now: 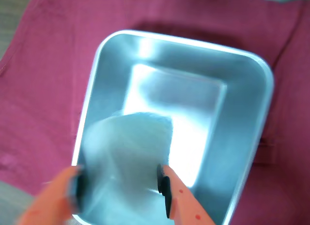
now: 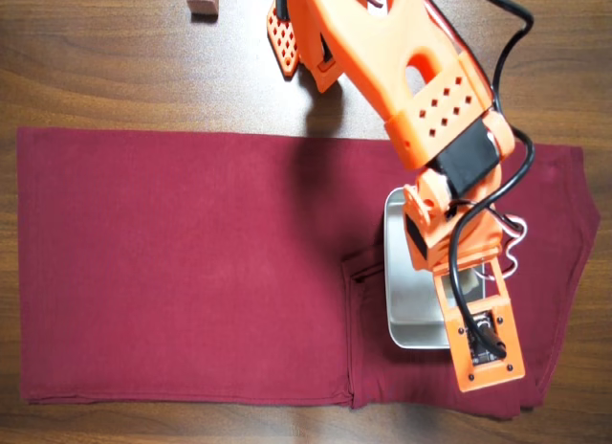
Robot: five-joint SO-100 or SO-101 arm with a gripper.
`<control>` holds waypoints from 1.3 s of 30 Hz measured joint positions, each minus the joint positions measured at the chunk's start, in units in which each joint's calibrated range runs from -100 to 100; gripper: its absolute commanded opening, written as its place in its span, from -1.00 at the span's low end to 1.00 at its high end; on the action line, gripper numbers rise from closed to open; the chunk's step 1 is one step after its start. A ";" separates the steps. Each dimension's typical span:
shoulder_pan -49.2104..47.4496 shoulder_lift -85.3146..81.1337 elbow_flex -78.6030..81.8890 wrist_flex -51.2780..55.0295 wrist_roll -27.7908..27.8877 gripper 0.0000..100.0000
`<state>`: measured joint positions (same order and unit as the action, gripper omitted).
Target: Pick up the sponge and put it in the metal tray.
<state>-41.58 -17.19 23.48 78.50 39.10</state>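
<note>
One sponge (image 1: 131,147), one metal tray (image 1: 111,55), one pinkish-brown block (image 2: 202,1), one cloth (image 2: 191,272).

A dark red cloth (image 2: 182,262) lies spread flat across a brown wooden table (image 2: 96,71), covering most of the overhead view from the left edge almost to the right. A seam or fold runs down it right of centre, and its lower right part looks doubled over. In the wrist view the same cloth (image 1: 43,89) shows as wrinkled maroon fabric. A small pinkish-brown block (image 2: 202,0) sits on bare wood at the top edge, well apart from the cloth.
</note>
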 measured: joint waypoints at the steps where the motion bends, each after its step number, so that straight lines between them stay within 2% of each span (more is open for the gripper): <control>1: 0.60 0.00 0.00 0.00 -0.10 -0.31; 6: 2.89 0.00 0.00 0.47 1.07 -0.19; 15: 4.99 0.00 0.00 -1.50 2.00 -0.15; 23: 4.29 0.00 0.00 1.50 0.49 0.06; 24: 4.29 0.00 0.00 1.50 0.68 0.02; 25: 4.29 0.00 0.00 1.41 1.12 -0.15; 27: 4.29 0.00 0.00 0.00 1.76 -0.87; 28: 4.29 0.00 0.00 -2.44 1.56 -1.00; 32: 7.58 -2.00 1.10 -15.12 4.79 -1.00; 33: 10.17 -4.08 2.76 -21.13 5.76 -1.00; 37: 23.23 -25.78 31.95 -55.87 9.96 -1.00; 39: 27.72 -39.67 44.94 -61.78 9.18 -1.00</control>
<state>-13.86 -56.86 68.42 16.71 48.28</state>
